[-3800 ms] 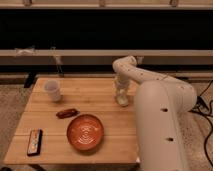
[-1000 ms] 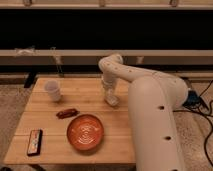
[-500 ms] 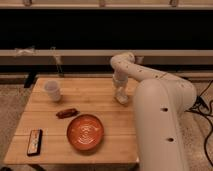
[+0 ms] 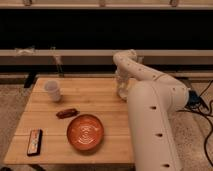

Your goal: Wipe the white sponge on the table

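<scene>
the table (image 4: 95, 100), a light-brown plank top, fills the lower left and centre of the frame, and the robot's bulky white body and arm rise along its right side. the arm bends over at upper centre and comes straight down to the gripper (image 4: 121, 91), which sits low over the table's right part, right of centre in the frame and close to the robot's body. its fingers are pressed together, pinching a small pale block at the tip that looks like the white sponge (image 4: 121, 96); the block touches the wood, though its edges are hard to tell from the pale fingers. well to the left, near the table's far left corner, a white cup (image 4: 53, 90) stands upright. below the cup and a little to its right lies a small dark reddish-brown object (image 4: 66, 113), and just below that sits a round orange-red bowl (image 4: 85, 132), near the front edge of the table. in the lower left corner of the table lies a flat black device (image 4: 34, 141). dark cables (image 4: 207, 107) trail on the speckled floor at the right edge of the frame.
</scene>
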Action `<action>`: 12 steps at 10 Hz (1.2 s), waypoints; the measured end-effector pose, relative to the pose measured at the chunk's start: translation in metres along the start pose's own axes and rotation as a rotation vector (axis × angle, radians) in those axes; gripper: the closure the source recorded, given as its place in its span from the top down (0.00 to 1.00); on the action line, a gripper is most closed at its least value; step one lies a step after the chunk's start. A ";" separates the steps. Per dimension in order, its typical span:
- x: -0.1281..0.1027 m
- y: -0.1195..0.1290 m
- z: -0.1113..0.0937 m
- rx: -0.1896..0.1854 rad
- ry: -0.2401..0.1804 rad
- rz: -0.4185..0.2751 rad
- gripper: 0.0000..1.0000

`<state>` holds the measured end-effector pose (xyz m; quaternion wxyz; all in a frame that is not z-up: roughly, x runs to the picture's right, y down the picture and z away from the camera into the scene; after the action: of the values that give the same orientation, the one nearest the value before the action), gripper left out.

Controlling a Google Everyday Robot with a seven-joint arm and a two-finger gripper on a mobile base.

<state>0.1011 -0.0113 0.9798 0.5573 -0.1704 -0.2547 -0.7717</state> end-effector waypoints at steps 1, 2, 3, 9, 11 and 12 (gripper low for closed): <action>0.008 -0.008 0.001 0.006 0.004 -0.005 0.00; 0.017 -0.020 0.003 0.013 0.008 -0.016 0.00; 0.027 -0.036 0.004 0.023 0.015 -0.037 0.00; 0.006 -0.100 0.000 0.057 0.016 -0.184 0.00; -0.012 -0.124 -0.004 0.074 0.009 -0.241 0.00; -0.019 -0.133 -0.007 0.081 0.007 -0.268 0.00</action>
<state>-0.0182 0.0327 0.9368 0.4565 -0.1094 -0.3043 -0.8289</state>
